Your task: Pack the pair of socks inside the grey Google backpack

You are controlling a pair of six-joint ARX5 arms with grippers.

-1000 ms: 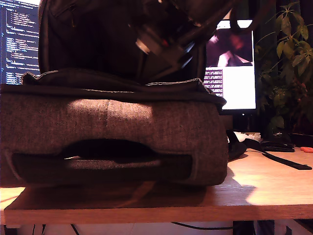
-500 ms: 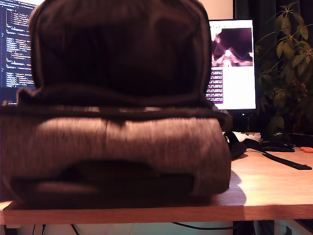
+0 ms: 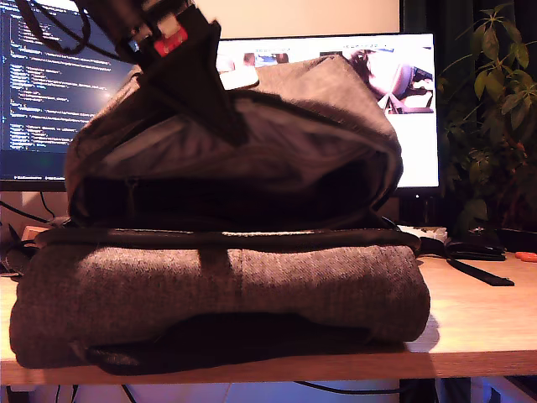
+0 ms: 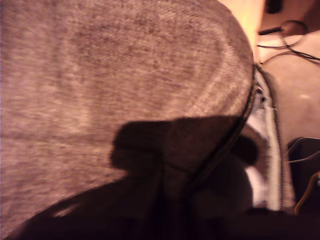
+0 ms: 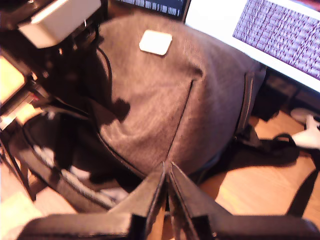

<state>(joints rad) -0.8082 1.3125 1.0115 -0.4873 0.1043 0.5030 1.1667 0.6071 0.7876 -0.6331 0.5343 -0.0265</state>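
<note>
Pinched together with nothing between them, the fingers of my second gripper (image 5: 166,169) hang above the grey Google backpack (image 5: 175,95), over the curved edge of its raised flap. My first gripper (image 3: 231,126) comes down from the upper left of the exterior view, with its dark fingers on the rim of that flap (image 3: 302,143). Its own camera shows mostly blurred grey weave and a zipper line, so I cannot tell whether it is clamped on the fabric.

A wooden desk (image 3: 478,323) carries the backpack, which lies flat along the front edge and covers most of the desk's width. Its flap stands up behind the body, showing dark lining. A pale rectangular tag (image 5: 155,42) sits on the outer face of the flap. The pair of socks shows in no view.

The room is dim and warmly lit. Behind the bag stand a monitor with lines of code (image 3: 50,92) and a brighter second monitor (image 3: 411,101). A leafy plant (image 3: 495,109) stands at the desk's far edge on the exterior view's right. A black strap (image 3: 480,274) trails from the bag across the bare wood there.
</note>
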